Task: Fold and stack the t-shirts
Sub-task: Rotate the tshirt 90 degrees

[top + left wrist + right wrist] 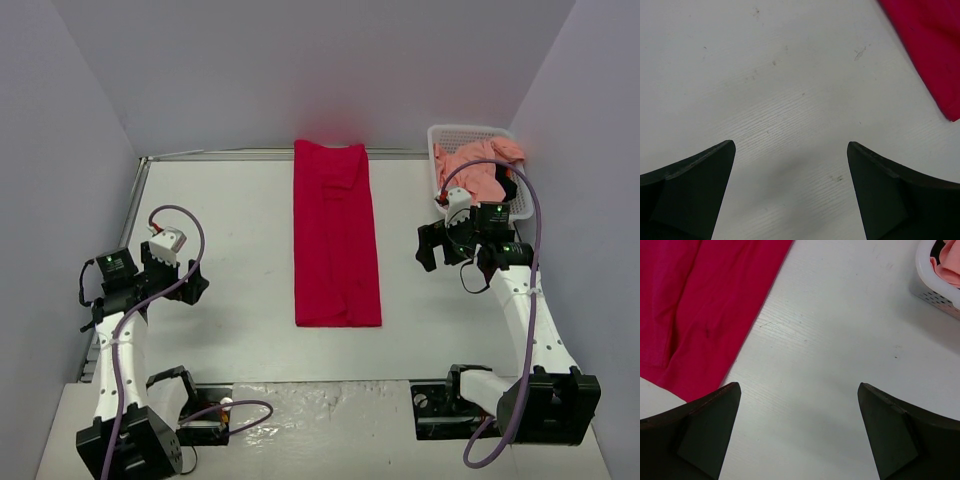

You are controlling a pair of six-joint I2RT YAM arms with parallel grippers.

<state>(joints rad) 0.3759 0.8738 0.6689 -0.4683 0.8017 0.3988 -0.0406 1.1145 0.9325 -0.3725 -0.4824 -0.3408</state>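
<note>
A: So, where do things stand?

B: The crimson t-shirt lies as a long strip down the middle of the tabletop, from the far edge toward the near edge. The salmon t-shirt sits in the white basket at the far right corner. The left claw and right claw hang apart and empty, 1 on each side.

A: Next?

B: Probably pinch its 2 near corners level and carry them to the far hem.

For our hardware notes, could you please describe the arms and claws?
The left arm and right arm have white links, black joints and black bases. A purple cable loops along each. Small green lights glow on the black wrists. The left claw and right claw have black, wedge-shaped fingers.
</note>
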